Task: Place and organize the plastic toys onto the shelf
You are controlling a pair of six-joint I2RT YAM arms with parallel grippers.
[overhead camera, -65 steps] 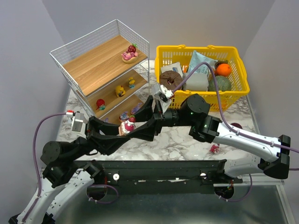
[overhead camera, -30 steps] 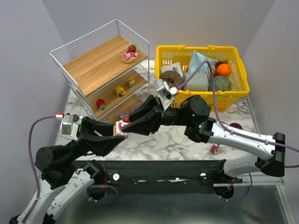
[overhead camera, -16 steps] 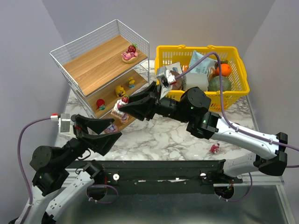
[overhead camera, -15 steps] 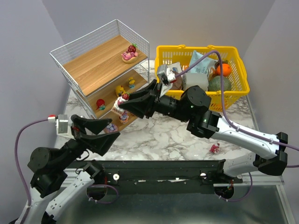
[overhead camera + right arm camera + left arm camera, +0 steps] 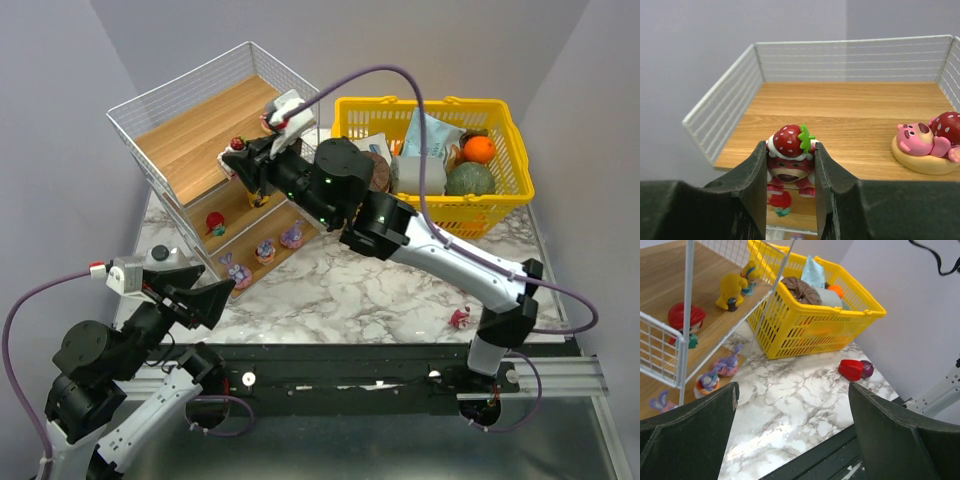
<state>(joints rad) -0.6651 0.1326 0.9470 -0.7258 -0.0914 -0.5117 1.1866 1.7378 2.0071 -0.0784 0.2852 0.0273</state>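
My right gripper [image 5: 240, 156] [image 5: 790, 167] is shut on a red strawberry-capped bear toy [image 5: 790, 150] [image 5: 237, 145], held over the front edge of the shelf's [image 5: 190, 145] top board [image 5: 850, 107]. A pink bear toy [image 5: 922, 147] lies on that board to the right. On the middle tier stand yellow toys [image 5: 732, 290] and a red one [image 5: 685, 322] [image 5: 215, 222]. Purple and pink toys [image 5: 293, 236] [image 5: 727, 365] sit on the bottom tier. Another small toy [image 5: 460, 319] lies on the table at near right. My left gripper [image 5: 203, 293] [image 5: 792, 390] hangs open and empty at near left.
The yellow basket [image 5: 500, 200] [image 5: 805, 330] of groceries stands right of the shelf. A red pepper [image 5: 851, 370] and a dark purple ball [image 5: 866, 368] lie on the marble table in front of it. The right arm stretches diagonally across the table's middle.
The left gripper opened off the strawberry bear and drew back to the near left. The right gripper carried the bear up and left, from over the table to the top tier.
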